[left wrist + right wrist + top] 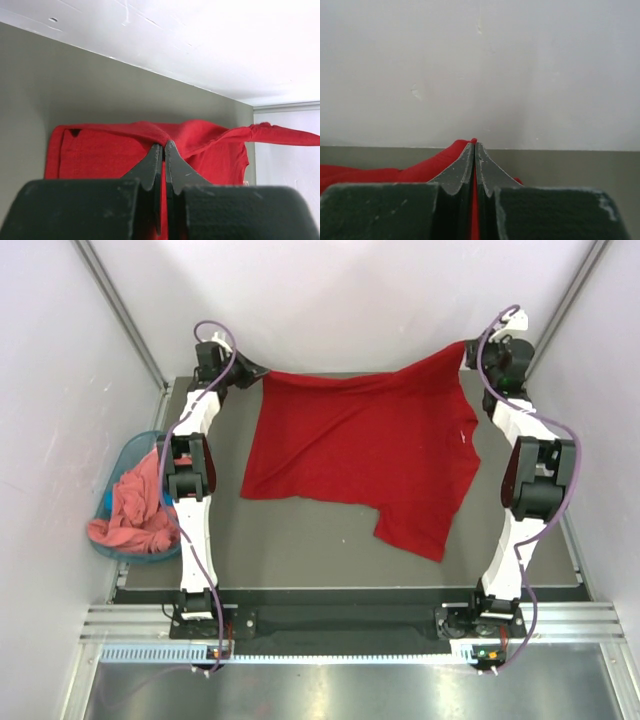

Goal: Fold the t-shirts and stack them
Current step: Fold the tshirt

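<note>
Evidently both arms are spreading the red t-shirt (370,450) for folding. The left tool (163,145) is closed on one far corner of the cloth and the right tool (474,144) is pinched shut on the other, so the far edge hangs stretched between them. The rest drapes flat across the tabletop (300,550) towards the bases. Holding two corners probably pulls wrinkles out. The salmon-pink t-shirt (135,510) lies crumpled in the teal basket (120,455), left of the tabletop.
</note>
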Controlling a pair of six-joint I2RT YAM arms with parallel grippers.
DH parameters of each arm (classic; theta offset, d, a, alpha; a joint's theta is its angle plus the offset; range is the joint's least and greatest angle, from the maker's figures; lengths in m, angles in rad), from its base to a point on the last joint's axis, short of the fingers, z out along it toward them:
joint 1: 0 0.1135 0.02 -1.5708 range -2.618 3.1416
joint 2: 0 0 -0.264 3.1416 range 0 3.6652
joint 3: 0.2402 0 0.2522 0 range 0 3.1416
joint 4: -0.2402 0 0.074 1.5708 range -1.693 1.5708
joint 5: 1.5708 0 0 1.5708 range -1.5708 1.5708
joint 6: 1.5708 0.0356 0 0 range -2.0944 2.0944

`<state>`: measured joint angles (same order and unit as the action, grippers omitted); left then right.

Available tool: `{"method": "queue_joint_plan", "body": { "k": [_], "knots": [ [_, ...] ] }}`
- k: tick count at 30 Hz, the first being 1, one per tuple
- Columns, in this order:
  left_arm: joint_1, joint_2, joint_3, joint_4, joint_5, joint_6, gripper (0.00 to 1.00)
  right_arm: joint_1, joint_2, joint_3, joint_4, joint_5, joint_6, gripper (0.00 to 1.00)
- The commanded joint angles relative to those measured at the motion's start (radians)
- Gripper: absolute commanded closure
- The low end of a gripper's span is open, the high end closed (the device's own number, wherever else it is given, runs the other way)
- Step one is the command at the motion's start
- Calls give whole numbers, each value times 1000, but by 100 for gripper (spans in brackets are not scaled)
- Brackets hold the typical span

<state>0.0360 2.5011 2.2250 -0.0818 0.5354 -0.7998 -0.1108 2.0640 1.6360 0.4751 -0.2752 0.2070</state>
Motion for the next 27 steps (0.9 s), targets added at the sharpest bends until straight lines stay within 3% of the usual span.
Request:
{"method": "queue_joint_plan", "body": {
  "k": [1, 8, 17, 27],
  "knots": [
    [12, -24, 16, 45, 14, 37, 100, -27, -53, -17, -12, 13, 23, 100],
    [13, -38, -42, -58, 23, 83, 100, -47, -145, -168, -110, 28, 28, 100],
    [7, -71, -51, -315, -38, 203, 100, -76, -275, -312, -320, 119, 32, 100],
    [-21, -117, -157, -430, -110, 295, 100, -76, -377, -538, -378, 119, 98, 100]
  ]
}}
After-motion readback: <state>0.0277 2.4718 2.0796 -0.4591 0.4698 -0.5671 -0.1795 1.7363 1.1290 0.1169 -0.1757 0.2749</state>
